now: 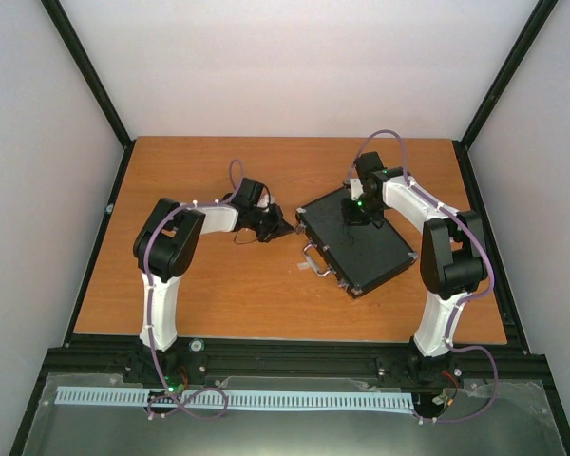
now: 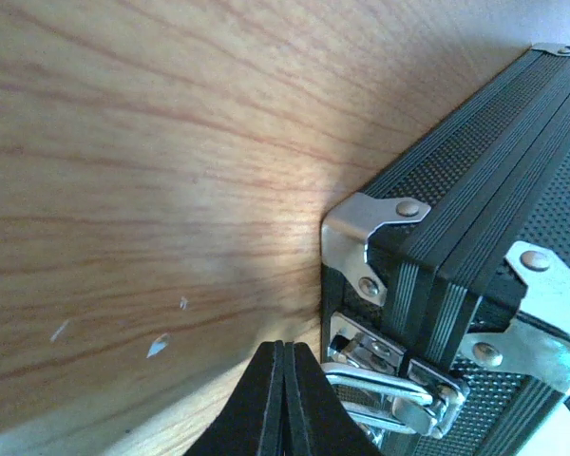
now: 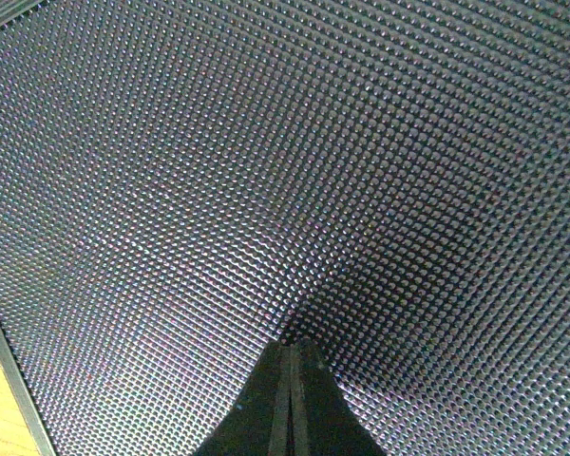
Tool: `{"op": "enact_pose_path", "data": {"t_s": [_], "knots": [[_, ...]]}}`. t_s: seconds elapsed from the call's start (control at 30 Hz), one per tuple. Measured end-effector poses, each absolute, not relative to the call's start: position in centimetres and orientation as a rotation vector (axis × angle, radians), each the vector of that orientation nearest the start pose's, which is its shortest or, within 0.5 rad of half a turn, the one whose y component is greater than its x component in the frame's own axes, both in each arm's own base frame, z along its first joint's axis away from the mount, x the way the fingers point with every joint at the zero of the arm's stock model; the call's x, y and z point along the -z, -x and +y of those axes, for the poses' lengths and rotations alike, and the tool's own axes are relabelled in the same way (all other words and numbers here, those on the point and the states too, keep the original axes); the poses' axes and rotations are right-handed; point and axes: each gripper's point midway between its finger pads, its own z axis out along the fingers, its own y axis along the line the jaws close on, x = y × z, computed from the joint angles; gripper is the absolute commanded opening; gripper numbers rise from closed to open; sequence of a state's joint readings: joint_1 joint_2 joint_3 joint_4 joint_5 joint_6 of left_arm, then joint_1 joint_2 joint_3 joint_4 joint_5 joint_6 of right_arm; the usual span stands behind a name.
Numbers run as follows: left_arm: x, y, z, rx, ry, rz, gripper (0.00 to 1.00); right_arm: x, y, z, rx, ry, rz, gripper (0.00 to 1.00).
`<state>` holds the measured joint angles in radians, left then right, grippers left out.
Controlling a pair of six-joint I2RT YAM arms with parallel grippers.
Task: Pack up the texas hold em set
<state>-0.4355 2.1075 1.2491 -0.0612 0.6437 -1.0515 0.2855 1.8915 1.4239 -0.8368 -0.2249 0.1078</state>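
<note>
Pointing straight down, the right pincer (image 3: 288, 347) is meeting the dimpled black lid (image 3: 266, 171) of the case (image 1: 356, 242) with its two fingers pressed tightly together, gripping nothing and apparently touching the surface. The left pincer (image 2: 285, 347), equally clamped together and empty, is hovering low over the wood just beside the case's silver corner (image 2: 366, 228) and a metal latch (image 2: 380, 370); whether that latch is fastened is not clear. The case is lying flat and closed toward the right side of the table (image 1: 218, 285), its handle (image 1: 315, 258) facing mostly left. No chips, dice or disc are showing outside it, so the packing is looking nearly finished, with perhaps only the latches left to secure. A few pale flecks (image 2: 157, 344) are lying on the orange-brown wood nearby. Plain white walls (image 1: 285, 57) and a black frame (image 1: 95, 85) are enclosing the work area.
</note>
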Motion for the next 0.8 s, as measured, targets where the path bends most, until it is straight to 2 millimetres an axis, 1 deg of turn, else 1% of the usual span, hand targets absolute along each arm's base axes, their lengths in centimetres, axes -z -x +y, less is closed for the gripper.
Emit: {"op": "enact_pose_path", "data": {"t_s": [0.17, 0.57, 0.67, 0.8], "knots": [[-2.2, -39.5, -29.9, 1.324, 0.552, 2.767, 0.01, -7.3, -38.5, 15.3, -0.399, 0.299, 2.885, 0.03], [-2.6, -39.3, -30.2, 1.362, 0.571, 2.774, 0.01, -7.3, -38.6, 15.4, -0.418, 0.297, 2.886, 0.03], [-3.3, -39.8, -30.5, 1.376, 0.563, 2.760, 0.01, -7.3, -38.6, 15.4, -0.417, 0.296, 2.888, 0.03], [-3.9, -41.0, -31.1, 1.395, 0.551, 2.734, 0.01, -7.3, -38.6, 15.4, -0.419, 0.296, 2.888, 0.03]]}}
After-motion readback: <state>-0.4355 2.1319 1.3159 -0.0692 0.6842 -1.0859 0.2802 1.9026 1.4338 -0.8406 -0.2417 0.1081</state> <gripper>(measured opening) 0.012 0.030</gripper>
